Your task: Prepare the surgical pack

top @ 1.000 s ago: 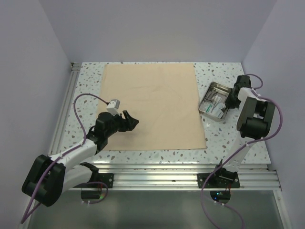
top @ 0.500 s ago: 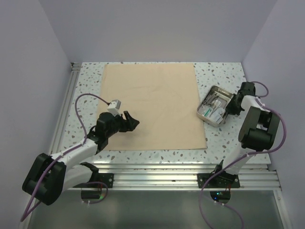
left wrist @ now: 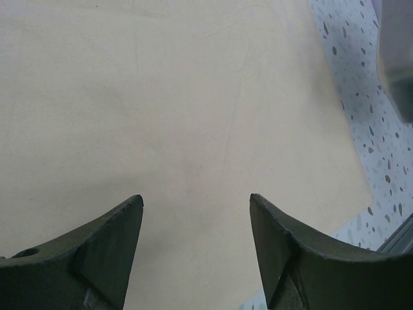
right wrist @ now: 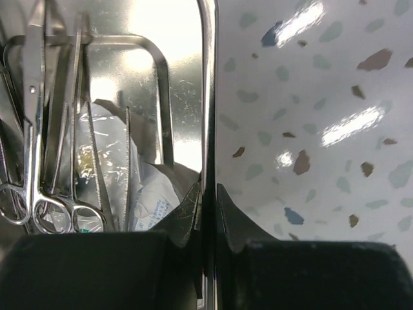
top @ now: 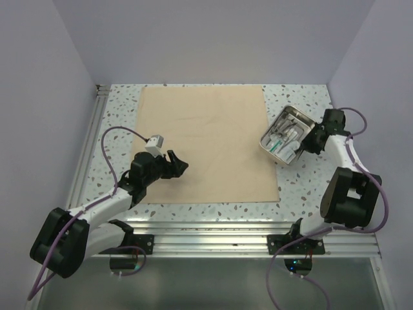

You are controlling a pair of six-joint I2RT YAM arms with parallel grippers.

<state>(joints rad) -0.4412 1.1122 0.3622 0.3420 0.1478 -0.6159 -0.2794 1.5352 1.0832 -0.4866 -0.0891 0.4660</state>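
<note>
Covering speckled tabletop [top: 303, 190], tan cloth sheet [top: 206, 142]; steel tray [top: 297, 116] beside; lilac walls [top: 213, 39] around.

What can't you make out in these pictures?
- Top view: instruments in the steel tray are too small to tell apart.
- Right wrist view: the right end effector, shut on the tray's rim, hides its near end; the left frame edge cuts the tray off.
- Left wrist view: a grey shape, top right, is blurred and cropped.

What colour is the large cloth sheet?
The cloth sheet is plain tan; the top external view shows it best.
</note>
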